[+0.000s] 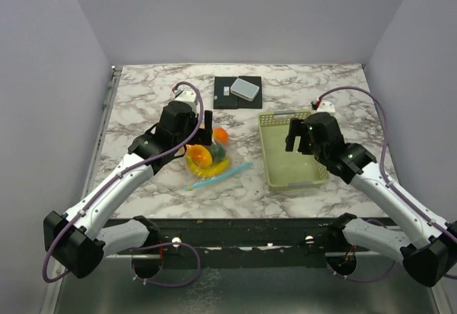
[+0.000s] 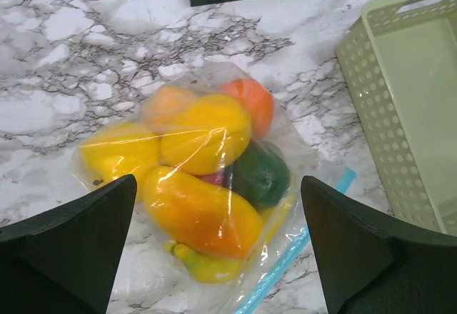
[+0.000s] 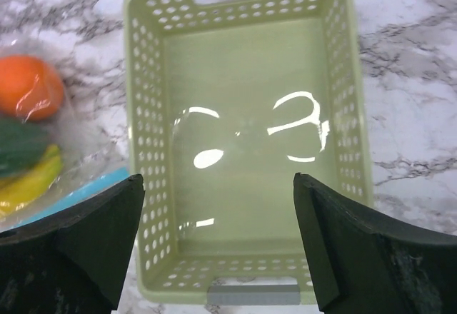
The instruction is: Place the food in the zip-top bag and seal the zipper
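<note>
The zip-top bag (image 2: 289, 125) lies flat on the marble table, and the food is inside it: a yellow lemon (image 2: 206, 132), an orange (image 2: 250, 100), a dark green fruit (image 2: 258, 175) and a banana (image 2: 203, 264). The zipper (image 2: 285, 264) is the light blue strip running along the bag's near right edge (image 1: 221, 175). My left gripper (image 2: 218, 180) hangs open well above the bag (image 1: 207, 158). My right gripper (image 3: 218, 178) is open over the basket, with nothing between its fingers.
A pale yellow-green slotted basket (image 1: 269, 158) stands right of the bag with nothing in it (image 3: 143, 150). A dark block with a grey box on it (image 1: 238, 90) sits at the back centre. Grey walls close in three sides.
</note>
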Robot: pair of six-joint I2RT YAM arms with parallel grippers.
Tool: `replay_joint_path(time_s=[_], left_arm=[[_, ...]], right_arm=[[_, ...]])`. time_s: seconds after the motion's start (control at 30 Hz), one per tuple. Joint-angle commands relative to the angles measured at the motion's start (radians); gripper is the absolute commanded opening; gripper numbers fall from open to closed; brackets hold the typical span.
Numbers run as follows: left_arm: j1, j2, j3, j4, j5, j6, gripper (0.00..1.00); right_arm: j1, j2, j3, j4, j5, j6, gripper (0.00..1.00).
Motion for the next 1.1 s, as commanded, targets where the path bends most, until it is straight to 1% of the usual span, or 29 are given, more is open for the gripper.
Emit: replay_joint_path(time_s=[0.0,0.13,0.23,0.43,0.67,0.8,1.07], left_arm=[[0.072,-0.003,0.030,-0.026,0.006,0.003,0.99],[0.160,-0.011,0.028,-0.019,0.031,-0.014,0.99],[0.216,-0.040,0.000,0.002,0.076,-0.013,0.99],[0.243,-0.099,-0.088,0.023,0.072,-0.027,0.99],[0.244,-0.262,-0.206,0.091,0.076,-0.044,0.99],[0.243,-0.331,-0.226,0.103,0.095,-0.031,0.99],[0.244,-0.432,-0.244,0.121,0.100,-0.019,0.99]], right_arm=[[-0.186,-0.035,-0.010,0.032,-0.168,-0.020,0.91],[-0.319,-0.072,-0.015,0.042,-0.249,-0.018,0.92],[-0.373,-0.114,-0.025,0.051,-0.287,-0.021,0.93],[-0.382,-0.197,-0.052,0.075,-0.322,-0.053,0.95],[-0.382,-0.348,-0.165,0.171,-0.405,-0.122,0.95],[-0.382,-0.448,-0.227,0.230,-0.413,-0.143,0.95],[-0.381,-0.582,-0.263,0.287,-0.413,-0.174,0.96]])
